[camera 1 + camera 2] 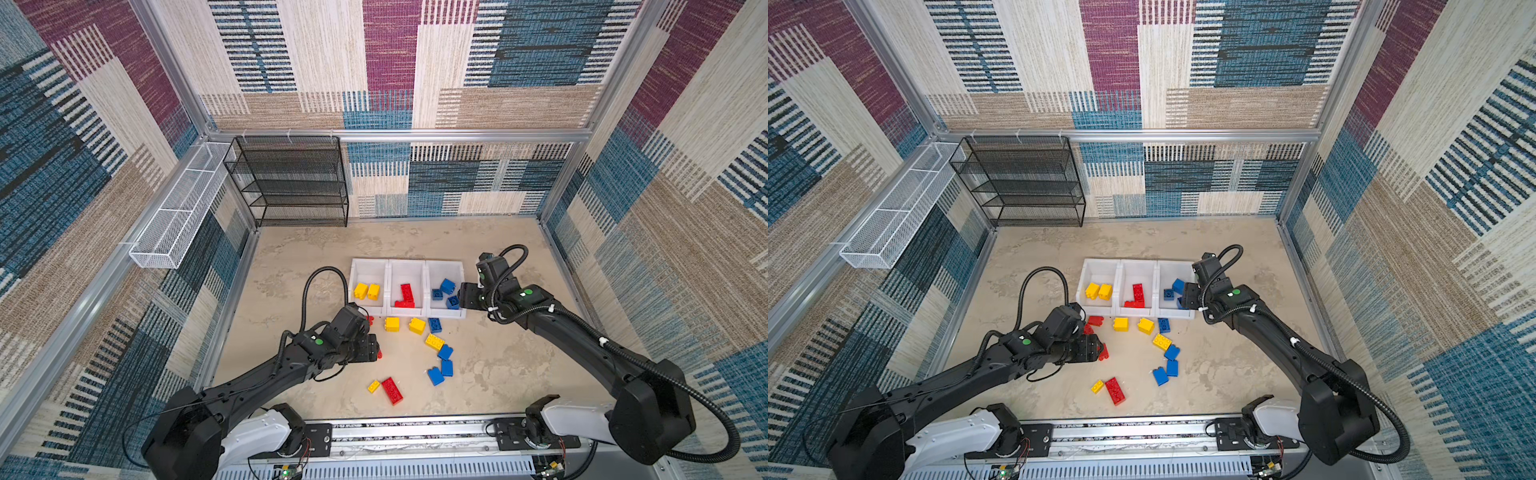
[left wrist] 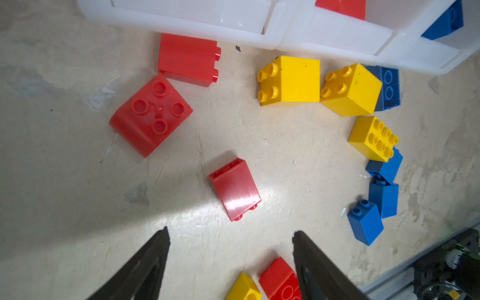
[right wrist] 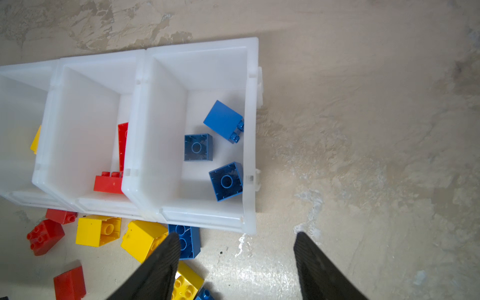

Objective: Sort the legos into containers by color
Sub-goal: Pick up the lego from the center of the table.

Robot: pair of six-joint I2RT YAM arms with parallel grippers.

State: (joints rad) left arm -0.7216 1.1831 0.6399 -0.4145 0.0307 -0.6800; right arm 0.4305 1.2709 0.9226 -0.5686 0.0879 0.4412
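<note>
Bricks lie partly sorted. We see two yellow bricks (image 1: 366,291) in the left bin (image 1: 369,268), red bricks (image 1: 406,296) in the middle bin (image 1: 407,270) and three blue bricks (image 3: 198,147) in the right bin (image 3: 166,117).

More bricks are loose on the table (image 1: 519,374) on the near side of the bins. There is a yellow square pair (image 1: 392,324) by the middle bin's front lip and a blue oblong brick (image 1: 434,325) just beside the right bin's front lip. From there a curved string (image 1: 445,352) of one yellow and three blue bricks runs nearer. A long red brick (image 1: 392,390) lies beside a small yellow brick (image 1: 373,386), nearest of all.

Our left claw (image 2: 231,231) hangs over the table near the left bin, its fingers wide apart with nothing between them. A small red brick (image 2: 235,189) lies on its side just ahead of the tips, and two more red ones (image 2: 152,114) lie farther on toward the bins.

Our right claw (image 3: 237,235) hangs by the near right corner of the right bin, fingers likewise spread and holding nothing.
</note>
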